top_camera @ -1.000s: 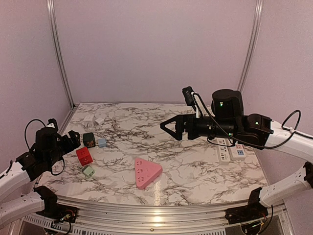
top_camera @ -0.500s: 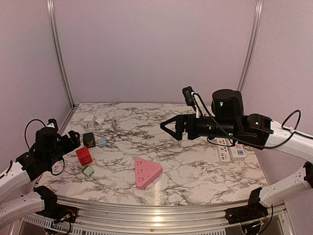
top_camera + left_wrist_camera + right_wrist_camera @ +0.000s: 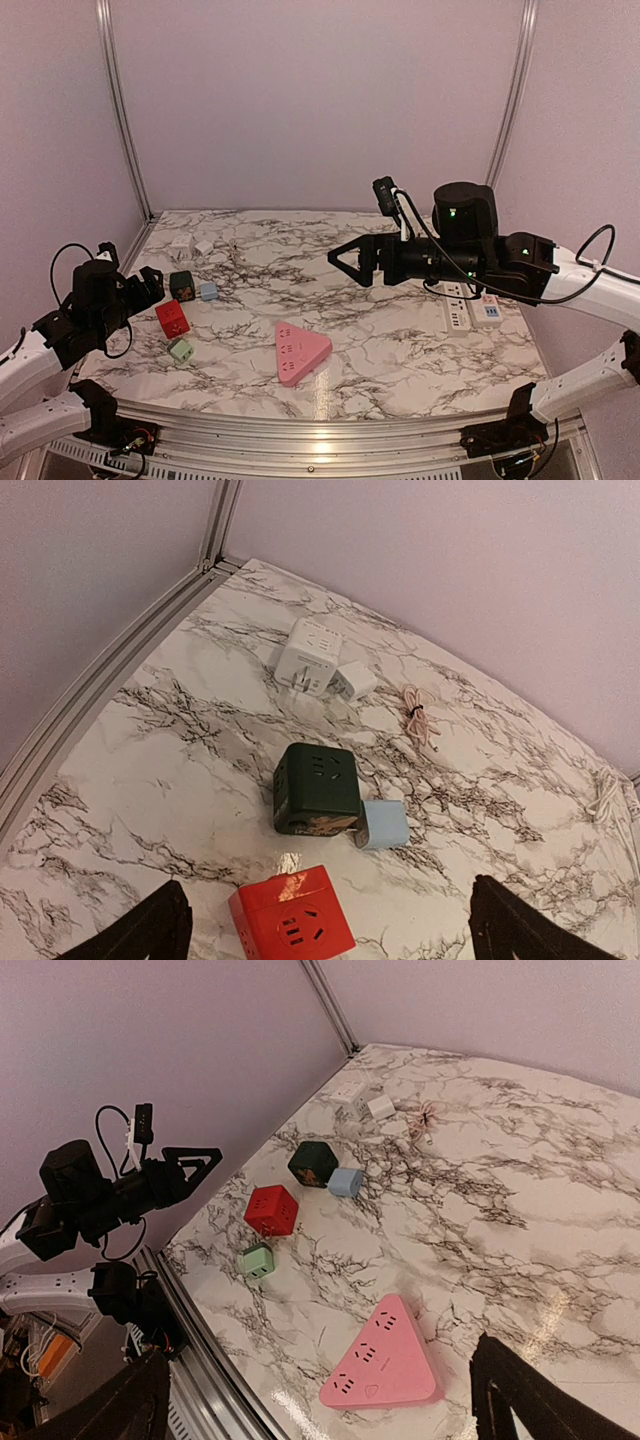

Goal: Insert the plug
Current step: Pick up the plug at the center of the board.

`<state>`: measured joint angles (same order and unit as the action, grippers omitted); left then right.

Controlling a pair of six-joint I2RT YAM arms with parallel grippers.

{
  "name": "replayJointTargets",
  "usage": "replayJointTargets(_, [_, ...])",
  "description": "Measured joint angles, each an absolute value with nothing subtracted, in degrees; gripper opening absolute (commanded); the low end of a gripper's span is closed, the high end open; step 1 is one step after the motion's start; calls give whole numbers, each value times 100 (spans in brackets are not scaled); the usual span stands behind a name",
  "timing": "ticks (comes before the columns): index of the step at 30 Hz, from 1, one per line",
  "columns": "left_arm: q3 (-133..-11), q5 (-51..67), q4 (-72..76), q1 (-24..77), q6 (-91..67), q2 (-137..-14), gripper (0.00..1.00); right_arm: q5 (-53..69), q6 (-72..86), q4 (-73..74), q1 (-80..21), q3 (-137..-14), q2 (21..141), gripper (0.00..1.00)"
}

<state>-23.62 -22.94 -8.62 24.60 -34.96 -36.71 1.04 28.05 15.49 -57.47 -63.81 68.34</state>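
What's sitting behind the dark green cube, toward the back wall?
A white cube adapter and a smaller white block beside it, both apart from the dark green cube. The cube's rear face is hidden.

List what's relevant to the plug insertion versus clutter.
Likely job: pink triangular socket strip, light green adapter, red socket cube.
Likely clutter: dark green cube, blue adapter, white cube adapter, coiled cable, white power strips.
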Motion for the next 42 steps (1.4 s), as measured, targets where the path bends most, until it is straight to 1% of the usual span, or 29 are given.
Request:
replayJointTargets(21, [-2362, -2294, -862, 2460, -3496, -3671, 99, 104, 2803, 1546, -5747, -6377, 6834, 99])
replayJointTargets(30, [-2362, -2298, -873, 2460, -3496, -3680, 99, 117, 2902, 1573, -5736, -6080, 6654, 99])
replayJointTargets(36, [-2364, -2300, -965, 2460, -3496, -3846, 99, 84, 3065, 1986, -5706, -6060, 6523, 99])
replayJointTargets(42, [-2390, -2305, -1155, 2460, -3494, -4154, 99, -174, 3260, 2899, -5782, -6265, 6718, 99])
